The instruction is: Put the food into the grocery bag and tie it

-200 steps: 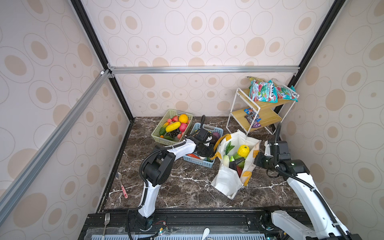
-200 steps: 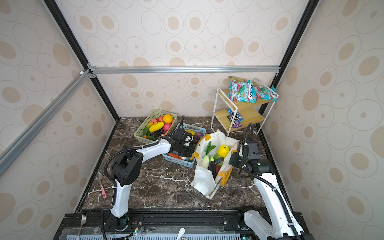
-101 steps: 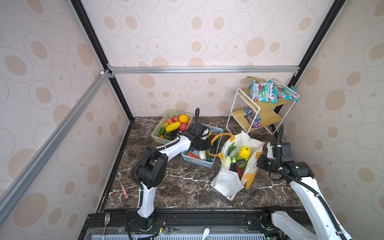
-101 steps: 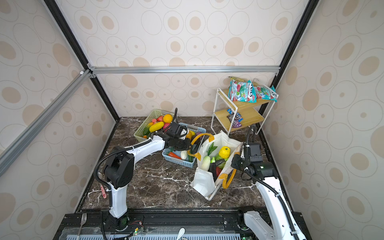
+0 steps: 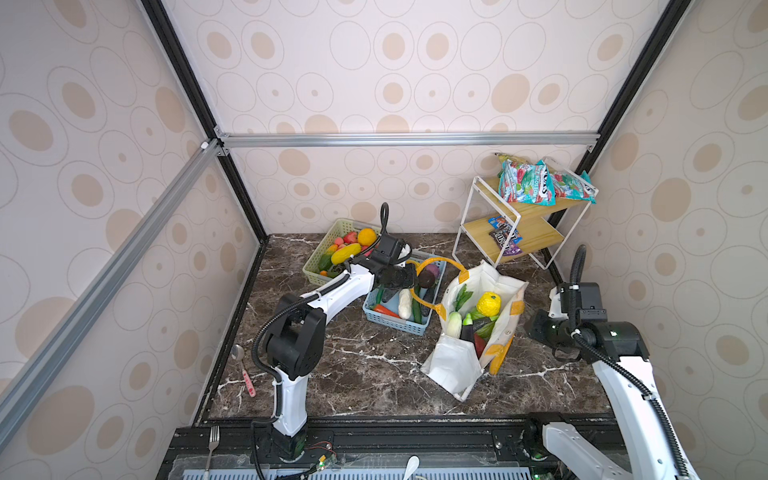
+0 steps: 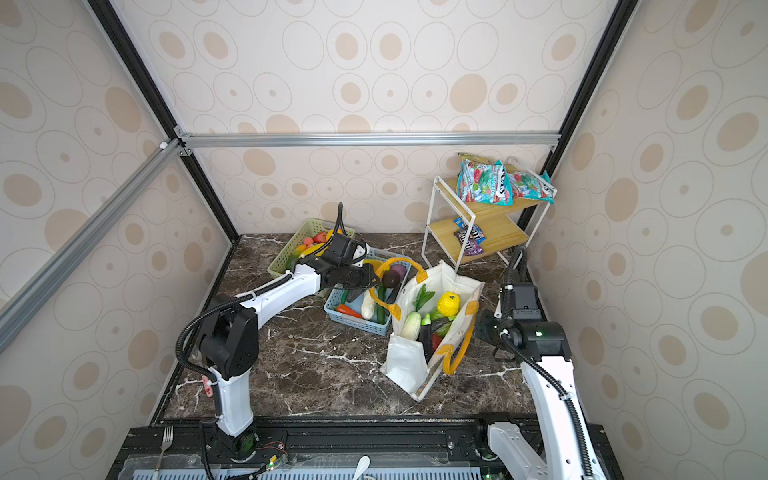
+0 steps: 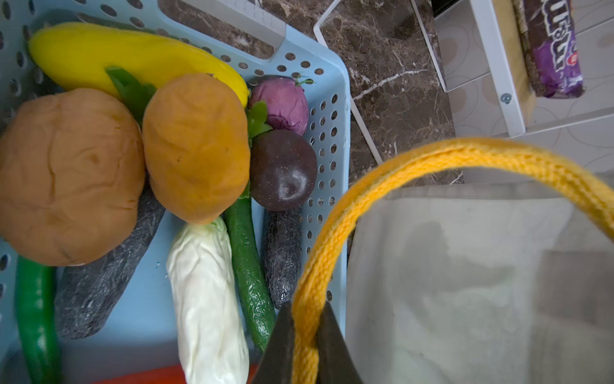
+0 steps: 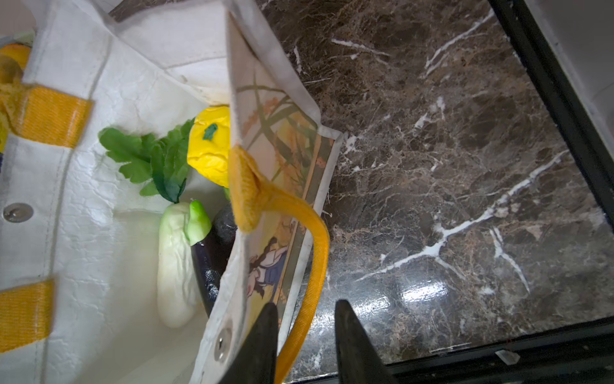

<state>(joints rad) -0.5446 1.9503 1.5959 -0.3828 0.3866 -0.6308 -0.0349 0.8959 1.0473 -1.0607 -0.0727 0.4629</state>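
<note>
Left tool (image 7: 304, 311) clamping shut on left handle (image 7: 332, 229), having dragged loop leftward. Loop now stretching over blue basket (image 5: 392, 323).

Right tool (image 8: 305, 307) opening up: jaws apart, right handle (image 8: 317, 246) hanging loose between them, nothing gripped. Arm backing off toward right.

Bag (image 5: 451, 368) standing right of centre on surface (image 5: 353, 365), leaning, mouth gaping. Food (image 5: 488, 303) sitting inside.

Judging: tying step getting under way. With right handle released, regrasp looking necessary before loops can be crossed.
</note>
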